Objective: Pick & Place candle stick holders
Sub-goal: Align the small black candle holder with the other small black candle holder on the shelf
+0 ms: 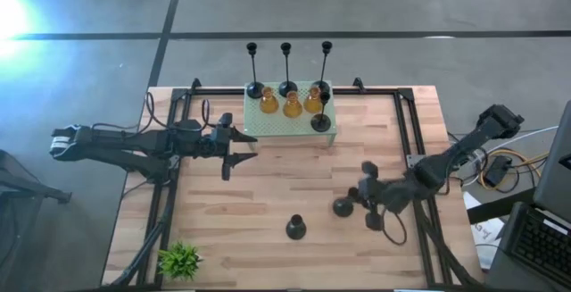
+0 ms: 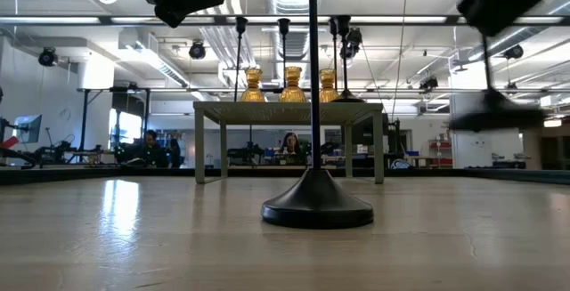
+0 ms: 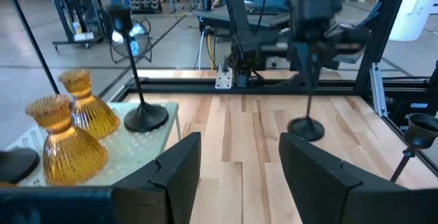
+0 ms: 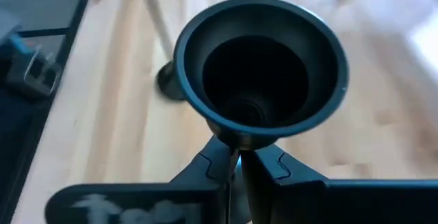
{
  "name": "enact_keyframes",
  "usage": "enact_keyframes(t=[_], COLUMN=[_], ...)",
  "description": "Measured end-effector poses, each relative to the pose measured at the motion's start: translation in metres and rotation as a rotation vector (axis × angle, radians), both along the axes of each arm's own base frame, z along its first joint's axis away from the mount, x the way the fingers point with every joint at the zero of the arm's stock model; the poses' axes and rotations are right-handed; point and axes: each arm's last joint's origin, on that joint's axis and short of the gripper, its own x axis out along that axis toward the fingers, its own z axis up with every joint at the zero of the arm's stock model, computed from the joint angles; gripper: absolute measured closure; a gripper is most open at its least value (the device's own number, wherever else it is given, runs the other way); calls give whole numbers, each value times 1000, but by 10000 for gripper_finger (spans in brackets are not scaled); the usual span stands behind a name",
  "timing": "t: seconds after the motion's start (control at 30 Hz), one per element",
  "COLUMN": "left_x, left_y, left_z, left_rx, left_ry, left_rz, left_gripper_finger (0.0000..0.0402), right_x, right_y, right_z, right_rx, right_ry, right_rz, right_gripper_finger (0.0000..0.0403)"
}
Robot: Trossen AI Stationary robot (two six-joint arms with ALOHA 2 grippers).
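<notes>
My right gripper, over the table's right half, is shut on a tall thin black candle stick holder. Its round base shows below the gripper. A second tall black holder stands on its round base near the front middle. Three amber glass holders and several tall black ones stand on the mint-green stand at the far middle. My left gripper hovers open, left of the stand's near edge, with nothing between its fingers. My right gripper pinches the thin stem just under the holder's cup between its two fingers. The fingers slant down and lie across the stem. The holder hangs roughly upright below them, its round base lifted clear of the table.
A small green plant sits at the near left corner. Black frame rails run along the table's left, right and far sides. Bare wood lies between the stand and the standing holder.
</notes>
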Motion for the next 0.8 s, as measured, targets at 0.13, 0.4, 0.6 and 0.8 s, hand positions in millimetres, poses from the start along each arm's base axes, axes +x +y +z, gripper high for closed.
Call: enact_keyframes(t=[0.13, 0.4, 0.6, 0.8], left_x=[0, 0, 0, 0], left_y=[0, -3, -4, -6], left_z=[2, 2, 2, 6], left_rx=[16, 10, 8, 5], left_ry=[-21, -21, -24, -65], left_rz=[-10, -103, -140, -219], left_gripper_finger=[200, 199, 199, 199], right_x=[11, 46, 88, 131], right_y=[-21, -62, -82, -92], right_z=[47, 114, 129, 126], right_rx=[4, 24, 50, 0], right_ry=[-46, -155, -142, -77], right_rz=[-88, -82, 36, 111], right_gripper_finger=[392, 393, 392, 392])
